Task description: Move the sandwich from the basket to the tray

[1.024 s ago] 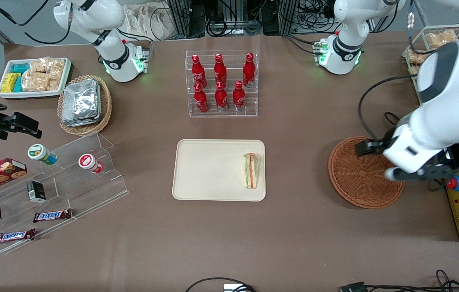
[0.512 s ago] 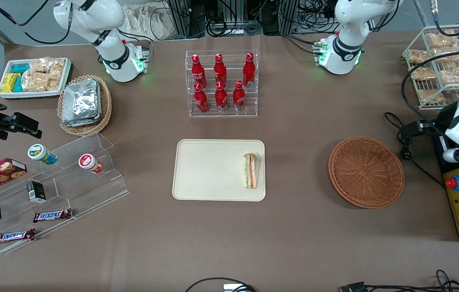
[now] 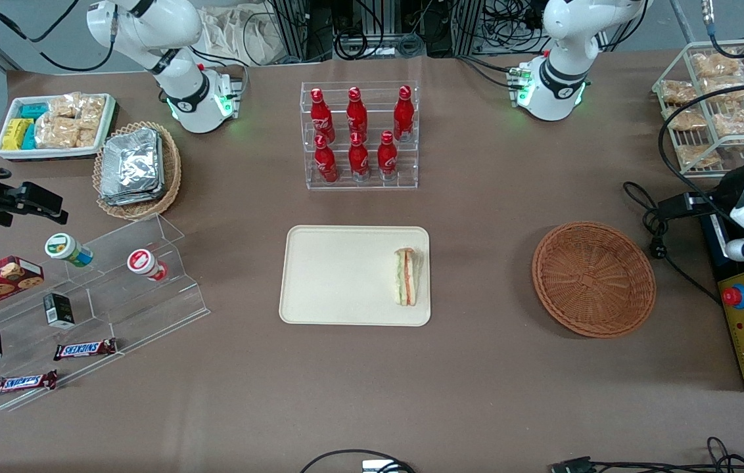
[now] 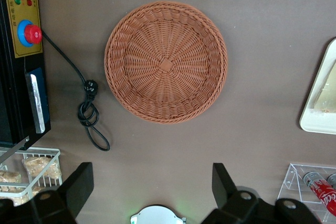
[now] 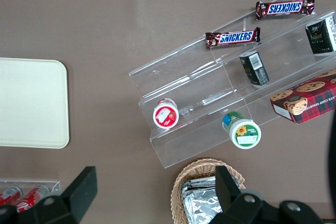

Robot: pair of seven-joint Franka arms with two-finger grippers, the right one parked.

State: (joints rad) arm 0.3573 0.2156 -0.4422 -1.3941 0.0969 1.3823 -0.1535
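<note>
The sandwich (image 3: 406, 276) lies on the cream tray (image 3: 339, 276), at the tray's edge nearest the basket. The round reddish-brown wicker basket (image 3: 593, 279) holds nothing; it also shows in the left wrist view (image 4: 166, 62), with a corner of the tray (image 4: 321, 109). My left gripper (image 3: 684, 205) hangs high at the working arm's end of the table, beside the basket and a little farther from the front camera. In the left wrist view the gripper (image 4: 151, 183) is open wide and holds nothing.
A rack of red bottles (image 3: 359, 135) stands farther from the front camera than the tray. A control box with a red button (image 3: 743, 315) and a cable (image 3: 658, 246) lie beside the basket. A wire rack of bagged snacks (image 3: 717, 105) stands at the working arm's end.
Several seconds ago my left arm hung over the basket's edge. It has drawn back toward the working arm's end, and the whole basket now shows. The sandwich has not moved.
</note>
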